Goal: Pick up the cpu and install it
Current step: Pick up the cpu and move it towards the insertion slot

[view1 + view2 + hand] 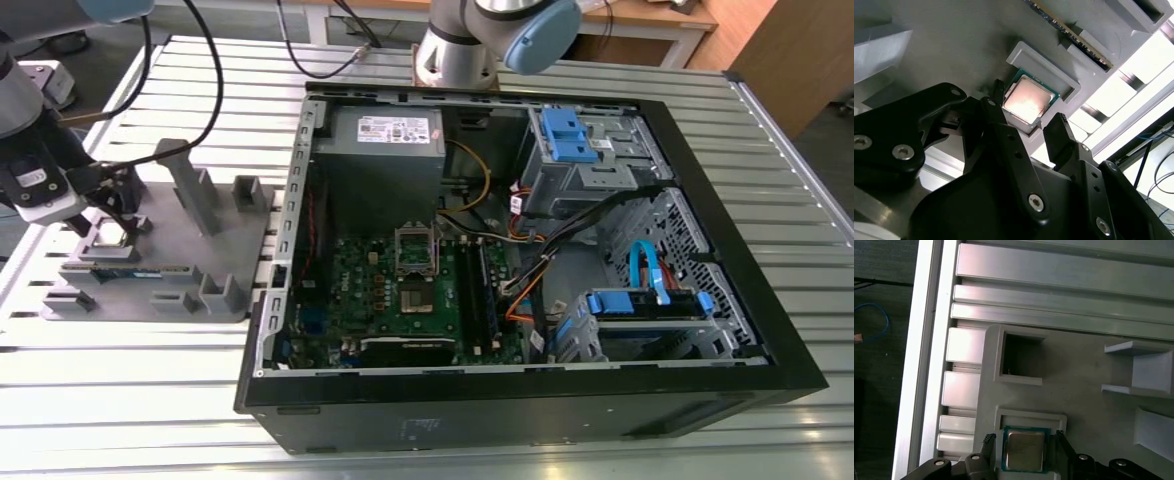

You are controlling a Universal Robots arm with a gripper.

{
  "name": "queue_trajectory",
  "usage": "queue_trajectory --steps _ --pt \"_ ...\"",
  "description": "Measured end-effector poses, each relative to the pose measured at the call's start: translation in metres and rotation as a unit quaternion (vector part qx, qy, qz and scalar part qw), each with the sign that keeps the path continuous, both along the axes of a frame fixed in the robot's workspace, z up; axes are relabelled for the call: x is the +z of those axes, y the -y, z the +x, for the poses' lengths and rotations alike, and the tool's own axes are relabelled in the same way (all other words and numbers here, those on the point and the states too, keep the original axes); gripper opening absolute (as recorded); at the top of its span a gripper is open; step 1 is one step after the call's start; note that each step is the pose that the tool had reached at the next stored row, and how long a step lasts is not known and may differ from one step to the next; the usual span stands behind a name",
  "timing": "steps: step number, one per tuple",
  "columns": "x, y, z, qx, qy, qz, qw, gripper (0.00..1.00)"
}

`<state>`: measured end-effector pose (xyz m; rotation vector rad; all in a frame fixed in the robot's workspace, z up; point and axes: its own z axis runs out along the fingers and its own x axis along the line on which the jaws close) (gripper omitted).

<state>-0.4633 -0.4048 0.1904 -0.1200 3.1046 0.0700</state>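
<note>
The cpu point(1024, 449), a small square chip with a dull silvery top and green rim, lies flat in a shallow pocket of the grey block tray point(1084, 370). My gripper point(1023, 436) is low over it and open, with one black finger on each side of the chip and a narrow gap at both. The second wrist view shows the same: the cpu point(1028, 98) sits between the fingertips of the gripper point(1026, 106). In the exterior view the gripper point(114, 215) hangs over the cpu point(114, 234) at the left part of the tray point(187, 255).
An open computer case point(534, 390) lies at the exterior view's right of the tray, holding the green circuit board with its metal-framed socket point(416, 255). A long memory stick point(1074, 32) rests in a tray slot near the cpu. Upright tray posts point(180, 180) stand close by.
</note>
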Motion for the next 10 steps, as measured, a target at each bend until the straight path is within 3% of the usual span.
queue_trajectory --steps 10 --pt "-0.0012 0.0019 0.002 0.0 -0.0001 -0.0003 1.0 0.59"
